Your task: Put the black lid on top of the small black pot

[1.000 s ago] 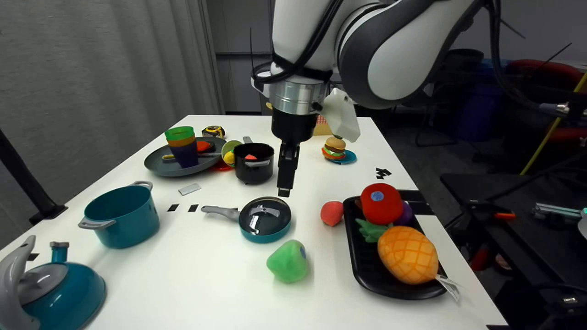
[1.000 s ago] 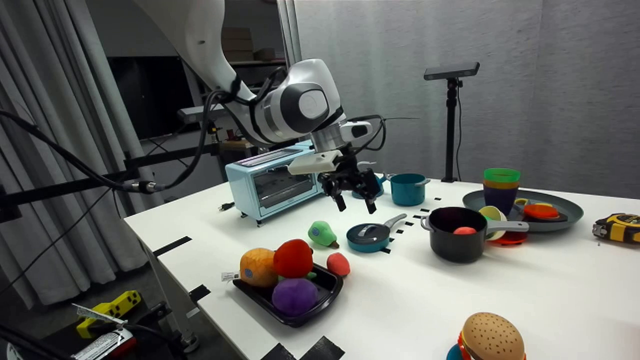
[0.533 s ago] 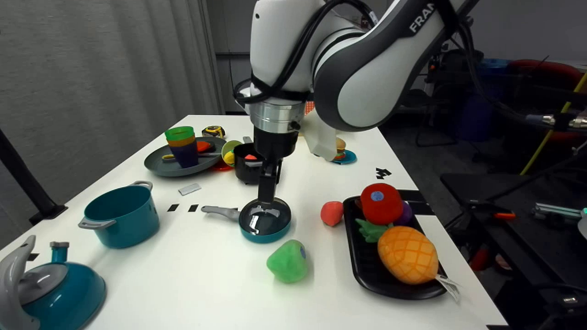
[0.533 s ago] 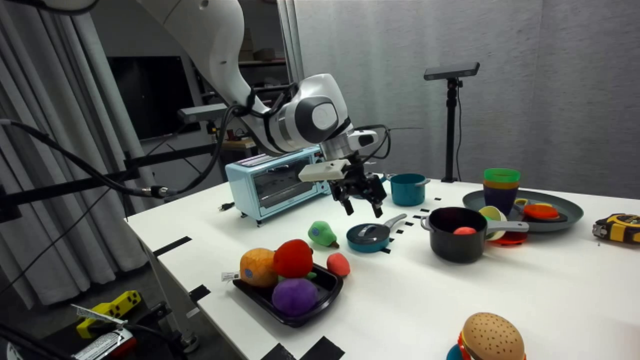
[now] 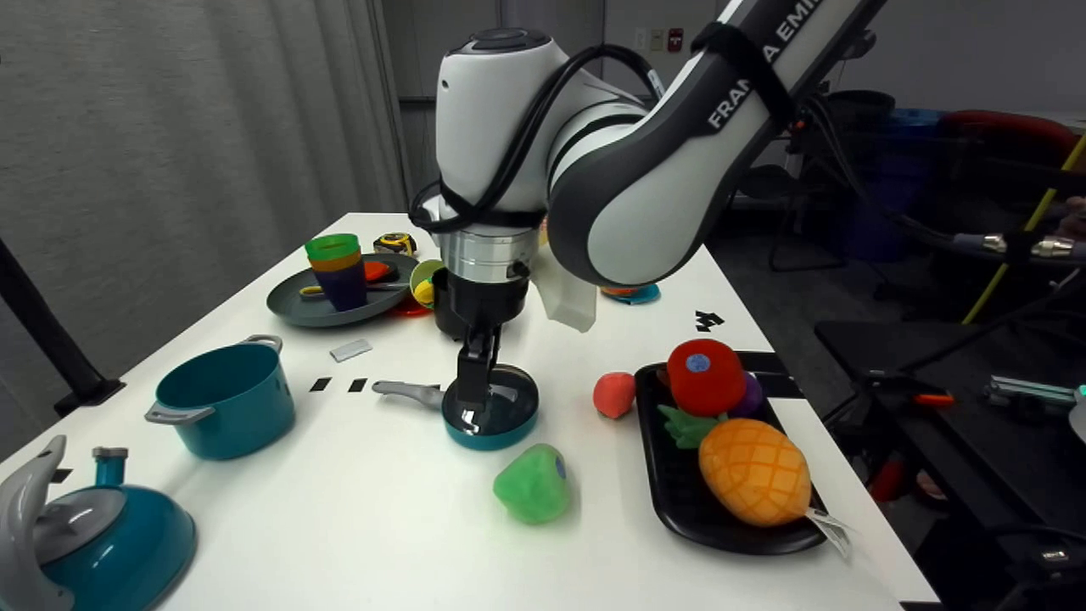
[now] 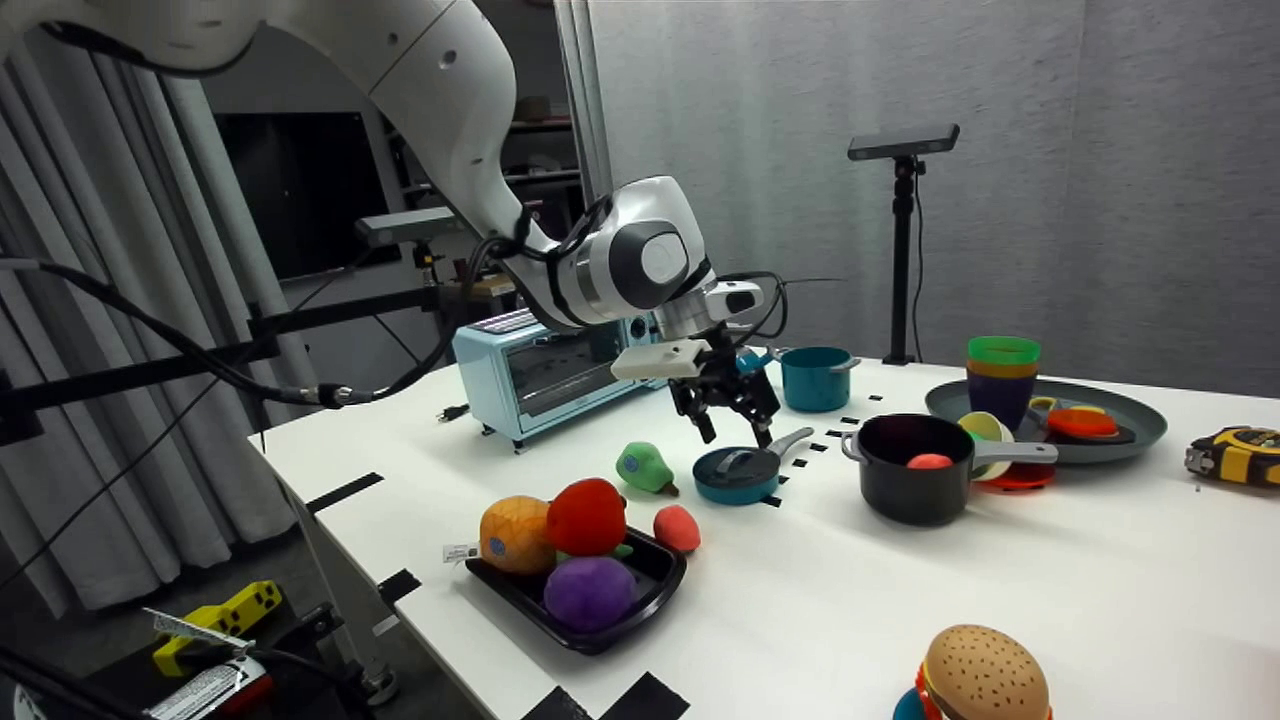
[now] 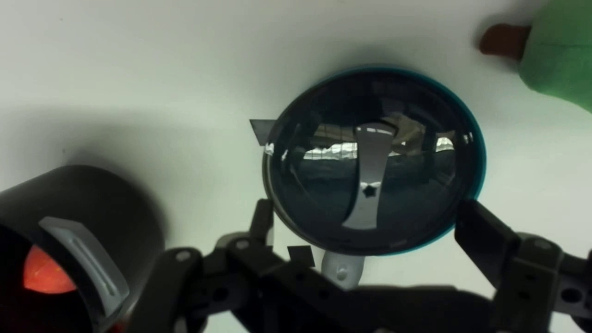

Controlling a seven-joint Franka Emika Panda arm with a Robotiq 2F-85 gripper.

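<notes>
The black lid (image 7: 344, 172) sits on the teal frying pan (image 6: 735, 495), apart from the small black pot (image 6: 912, 488); the end effector (image 6: 736, 438) hangs over it, fingers (image 7: 481, 231) wide, holding nothing; close too low and they could pinch the pan's rim and drag both; catch only the end of the lid's grey handle (image 7: 371, 166) and the lid could tip, or slip and miss the pot!

The arm (image 5: 585, 212) is clad in rounded white shells (image 5: 649, 229) edged with dark grey; pale lettering (image 5: 730, 103), "FRAN" and "A EMI", is interrupted by a black strap (image 5: 748, 72). Black cables (image 5: 528, 127) are bound along it. The wrist (image 5: 488, 256) is ringed with silver. The gripper (image 7: 366, 208) is black, studded with paler round screws (image 7: 183, 255).
</notes>
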